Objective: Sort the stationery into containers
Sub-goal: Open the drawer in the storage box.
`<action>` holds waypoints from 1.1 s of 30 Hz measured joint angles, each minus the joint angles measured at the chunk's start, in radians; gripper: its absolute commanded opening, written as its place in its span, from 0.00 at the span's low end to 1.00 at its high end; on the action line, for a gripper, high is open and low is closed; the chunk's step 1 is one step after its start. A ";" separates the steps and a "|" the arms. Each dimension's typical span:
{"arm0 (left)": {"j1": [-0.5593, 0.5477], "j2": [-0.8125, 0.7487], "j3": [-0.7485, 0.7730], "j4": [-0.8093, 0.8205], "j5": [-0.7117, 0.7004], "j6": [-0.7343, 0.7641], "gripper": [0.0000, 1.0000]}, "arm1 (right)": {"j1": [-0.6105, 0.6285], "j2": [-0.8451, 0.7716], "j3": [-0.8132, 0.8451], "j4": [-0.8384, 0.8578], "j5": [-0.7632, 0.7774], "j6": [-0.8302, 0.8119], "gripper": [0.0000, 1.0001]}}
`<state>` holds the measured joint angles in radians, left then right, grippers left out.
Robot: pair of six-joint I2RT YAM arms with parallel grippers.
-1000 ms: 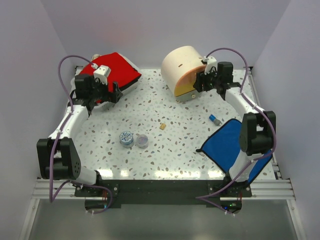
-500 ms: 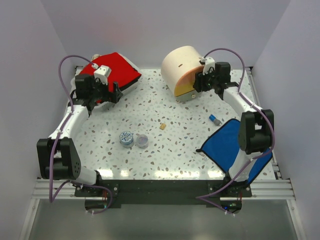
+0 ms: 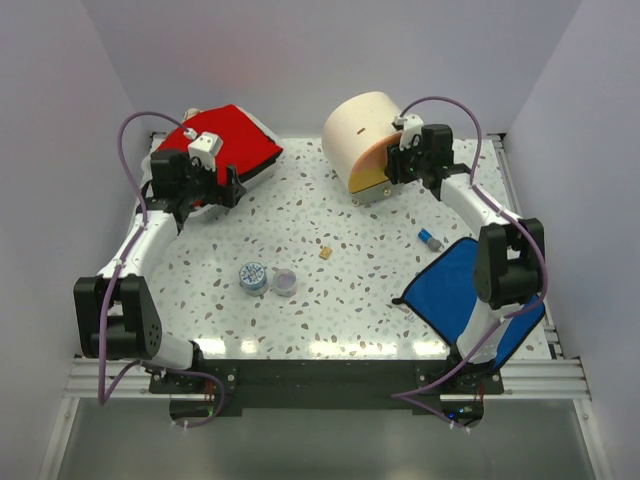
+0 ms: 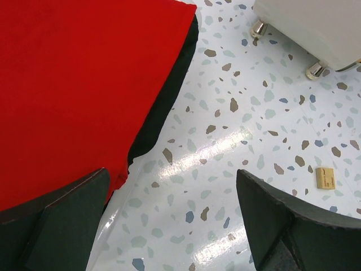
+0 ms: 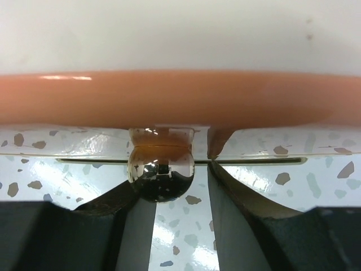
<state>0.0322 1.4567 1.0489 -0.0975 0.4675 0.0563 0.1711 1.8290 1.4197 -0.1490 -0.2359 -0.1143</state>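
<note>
Speckled tabletop carries two tape rolls, blue-patterned and purple, near left, one tan cube at centre, one blue-grey stub on the right, one cream drum far right and one red-topped case far left; the left gripper gapes wide beside the case, while the right gripper stands narrow about the drum's drawer knob, not quite clamped, hiding most of the drawer fronts from above.

Case left of drum

no legible text, labels or numbers, tan cube face too small to read
</note>
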 measured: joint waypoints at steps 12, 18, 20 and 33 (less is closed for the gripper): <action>0.000 0.000 0.000 0.003 0.000 -0.001 0.99 | 0.020 0.000 -0.001 -0.010 0.044 -0.006 0.17; 0.000 0.000 0.000 0.004 0.000 -0.001 0.99 | 0.019 -0.012 -0.019 -0.005 0.037 -0.020 0.02; 0.000 0.000 0.000 0.004 0.001 -0.002 0.99 | 0.019 -0.028 -0.039 -0.001 0.036 -0.024 0.01; 0.000 -0.027 -0.047 0.011 0.004 -0.016 0.99 | 0.008 -0.269 -0.261 -0.089 0.043 -0.045 0.00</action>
<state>0.0322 1.4300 1.0019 -0.0868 0.4713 0.0406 0.1795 1.5600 1.1591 -0.2375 -0.1932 -0.1593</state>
